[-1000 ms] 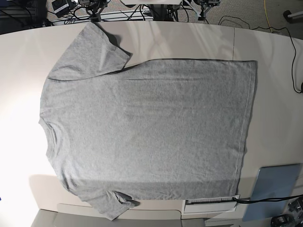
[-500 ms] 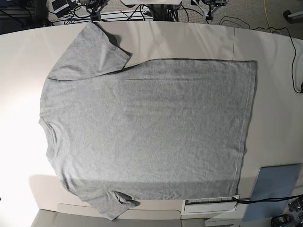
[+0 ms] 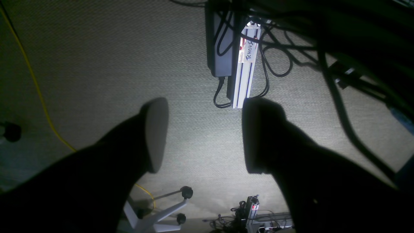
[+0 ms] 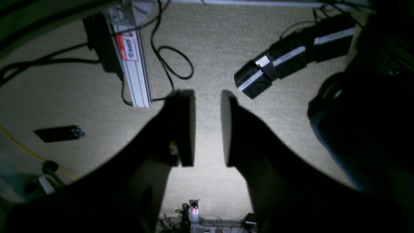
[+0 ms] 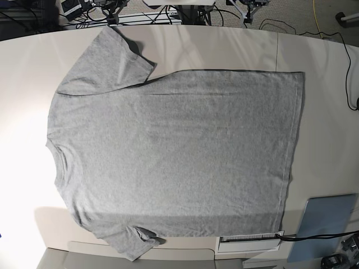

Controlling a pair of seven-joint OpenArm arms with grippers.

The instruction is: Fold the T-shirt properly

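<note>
Your T-shirt (image 5: pixel 174 151) is lying spread flat across the middle of the table (image 5: pixel 224 47) in the base view, filling most of the frame. Its ribbed collar is sitting at the left edge, the straight hem is running down the right of centre, one sleeve is reaching toward the upper left, and the other sleeve is hanging at the lower left with its tip slightly crumpled. The side facing up is showing plain grey. Nothing is touching the cloth.

At the lower right, a grey-blue panel (image 5: pixel 328 218) is resting close to the hem corner without touching it. A white labelled strip (image 5: pixel 249 240) is sitting just below the hem at the bottom edge.

Neither arm is appearing over the table. In the left wrist view, your left pincer (image 3: pixel 203 136) is hanging with its dark fingers spread wide apart, holding nothing and looking down at carpeted floor (image 3: pixel 97 64). An aluminium rail (image 3: pixel 244 64) with a taped label and black cables is lying beyond the fingertips, and a yellow cord (image 3: pixel 35 87) is running down the left.

In the right wrist view, your right pincer (image 4: pixel 208 126) is showing a narrow gap between its fingers, gripping nothing, also over carpet. A second rail (image 4: pixel 132 64) is lying at the upper left of that frame.
</note>
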